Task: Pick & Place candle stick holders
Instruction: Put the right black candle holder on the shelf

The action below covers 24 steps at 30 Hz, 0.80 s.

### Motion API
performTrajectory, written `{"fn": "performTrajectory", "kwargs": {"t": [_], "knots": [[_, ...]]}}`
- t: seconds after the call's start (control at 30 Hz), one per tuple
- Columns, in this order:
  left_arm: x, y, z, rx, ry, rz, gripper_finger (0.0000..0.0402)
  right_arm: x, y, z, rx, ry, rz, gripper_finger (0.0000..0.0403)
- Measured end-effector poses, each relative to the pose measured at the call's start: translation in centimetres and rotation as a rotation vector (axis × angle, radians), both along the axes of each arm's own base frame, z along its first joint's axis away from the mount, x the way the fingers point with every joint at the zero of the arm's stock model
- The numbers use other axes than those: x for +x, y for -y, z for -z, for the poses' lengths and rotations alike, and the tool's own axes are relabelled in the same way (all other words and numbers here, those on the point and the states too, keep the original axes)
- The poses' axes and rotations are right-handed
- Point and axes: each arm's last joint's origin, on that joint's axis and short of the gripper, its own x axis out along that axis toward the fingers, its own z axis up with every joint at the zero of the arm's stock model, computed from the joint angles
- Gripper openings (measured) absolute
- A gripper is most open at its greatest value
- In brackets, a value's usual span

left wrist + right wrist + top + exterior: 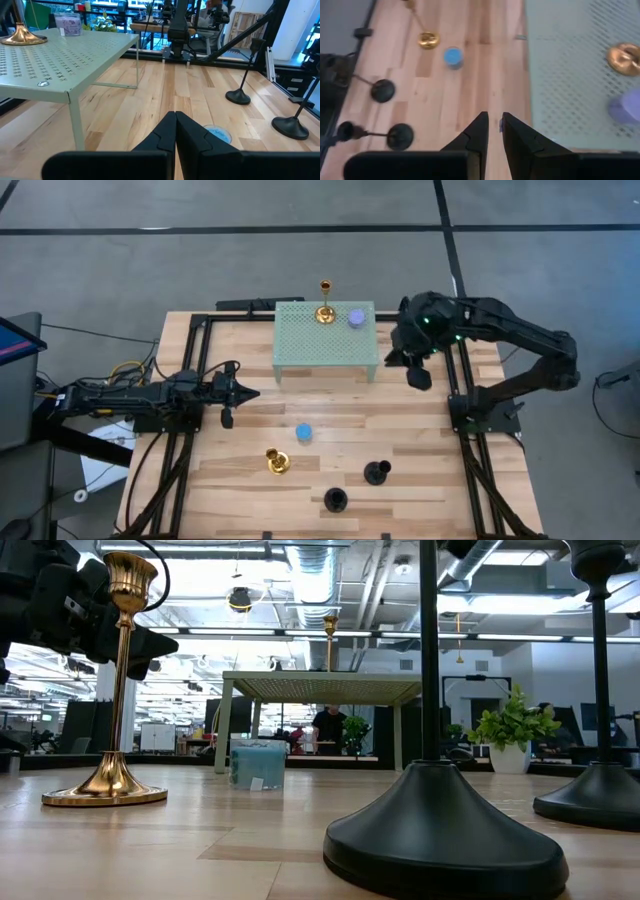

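Wrist views show left end effector (175,131) closed (empty), right end effector (491,131) slightly parted.

Overhead cam looks straight down on my whole table (400,440). Low cam sits at tabletop level, facing across. My left wrist cam looks fwd, my right one down; both share the blue holder (452,56).

Gold, black, blue and purple on pale wood and green.

The counter (400,430) is light striped wood planks; the stand (325,345) is pale green, dotted with tiny holes. Two holders are shiny gold (325,310) (277,461), two black (376,472) (335,500), one blue (304,433), one purple (356,318). Both arms are dark.
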Motion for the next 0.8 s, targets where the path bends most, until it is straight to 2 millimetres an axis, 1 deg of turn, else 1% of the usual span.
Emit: {"fn": "performTrajectory", "kwargs": {"t": [0.13, 0.17, 0.23, 0.3, 0.37, 0.57, 0.7, 0.8], "knots": [[0.0, 0.0, 0.0, 0.000, 0.000, 0.000, 0.0008, -0.4, -1.8, -0.3, 0.000, 0.019, -0.074, 0.0040], [0.0, 0.0, 0.0, 0.000, 0.000, 0.000, 0.0008, -0.5, -2.2, -0.1, 0.000, 0.023, -0.093, 0.0037], [0.0, 0.0, 0.0, 0.000, 0.000, 0.000, 0.0008, -0.7, -2.9, 1.0, -0.001, 0.032, -0.123, 0.0030], [0.0, 0.0, 0.0, 0.000, 0.000, 0.000, 0.0008, -0.8, -3.3, 2.9, -0.005, 0.046, -0.139, 0.0023], [0.0, 0.0, 0.0, 0.000, 0.000, 0.000, 0.0008, -1.2, -3.3, 5.3, -0.009, 0.060, -0.139, 0.0015], [0.0, 0.0, 0.0, 0.000, 0.003, 0.000, 0.0008, -1.8, -2.8, 12.1, -0.001, 0.186, -0.085, 0.0001], [0.0, 0.0, 0.0, 0.000, 0.003, 0.000, 0.0008, -2.5, -2.7, 15.6, 0.058, 0.248, -0.015, 0.0003], [0.0, 0.0, 0.0, 0.000, 0.004, 0.000, 0.0008, -3.0, -3.1, 17.8, 0.088, 0.309, -0.006, 0.0002]]}}
